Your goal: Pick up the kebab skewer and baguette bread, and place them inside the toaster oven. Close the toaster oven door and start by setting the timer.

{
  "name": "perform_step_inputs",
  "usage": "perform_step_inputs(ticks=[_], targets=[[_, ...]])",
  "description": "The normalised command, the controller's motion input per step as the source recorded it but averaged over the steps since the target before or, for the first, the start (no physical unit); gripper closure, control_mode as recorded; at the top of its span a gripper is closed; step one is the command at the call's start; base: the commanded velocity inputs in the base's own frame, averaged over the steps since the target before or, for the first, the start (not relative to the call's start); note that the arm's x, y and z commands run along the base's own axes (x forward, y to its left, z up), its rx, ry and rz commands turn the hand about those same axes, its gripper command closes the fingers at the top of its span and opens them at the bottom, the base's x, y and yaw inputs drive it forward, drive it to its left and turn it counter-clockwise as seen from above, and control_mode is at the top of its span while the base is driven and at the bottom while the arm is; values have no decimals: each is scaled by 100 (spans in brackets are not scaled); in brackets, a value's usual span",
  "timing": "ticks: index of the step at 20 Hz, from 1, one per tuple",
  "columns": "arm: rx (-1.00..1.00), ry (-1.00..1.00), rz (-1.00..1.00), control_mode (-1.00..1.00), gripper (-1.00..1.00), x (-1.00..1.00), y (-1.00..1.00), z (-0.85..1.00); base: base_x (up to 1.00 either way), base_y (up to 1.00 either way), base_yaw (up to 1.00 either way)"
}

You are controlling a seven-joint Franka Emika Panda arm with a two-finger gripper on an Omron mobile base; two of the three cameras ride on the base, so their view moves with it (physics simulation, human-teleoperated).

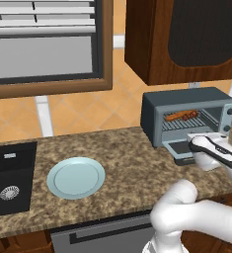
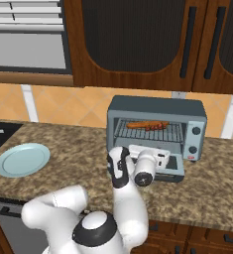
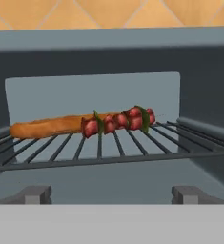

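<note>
The toaster oven (image 1: 186, 101) (image 2: 157, 106) stands on the counter with its door (image 1: 179, 148) (image 2: 171, 167) dropped flat toward me. On its wire rack (image 3: 99, 147) the orange-brown baguette bread (image 3: 46, 127) (image 2: 138, 125) lies lengthwise. The kebab skewer (image 3: 118, 120) (image 2: 157, 124) with red chunks rests against the bread's right end. My gripper (image 3: 112, 195) (image 1: 195, 142) (image 2: 160, 158) hovers just over the lowered door, facing the oven's mouth. It is open, its fingertips (image 3: 35, 194) are wide apart and nothing is between them.
The oven's knobs (image 1: 229, 111) (image 2: 196, 131) sit on its right side. A pale blue plate (image 1: 76, 178) (image 2: 22, 159) lies on the granite counter to the left, and a black sink (image 1: 9, 178) is beyond it. Wooden wall cabinets (image 1: 186, 34) hang close above the oven.
</note>
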Motion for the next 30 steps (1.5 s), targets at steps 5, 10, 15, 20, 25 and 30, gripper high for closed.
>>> perform_step_inputs(ticks=[5,10,15,20,25,30], targets=[[0,3,0,-100,-100,-58,-47,14,0,0,0],[-3,7,3,-100,-100,-56,-50,9,0,0,0],[-8,11,5,-100,-100,-61,-37,-5,0,0,0],[-7,19,0,-100,-100,-72,-1,-23,0,0,0],[-3,22,0,-100,-100,-63,0,-31,0,0,0],[0,14,0,-100,-100,-26,3,-14,0,0,0]])
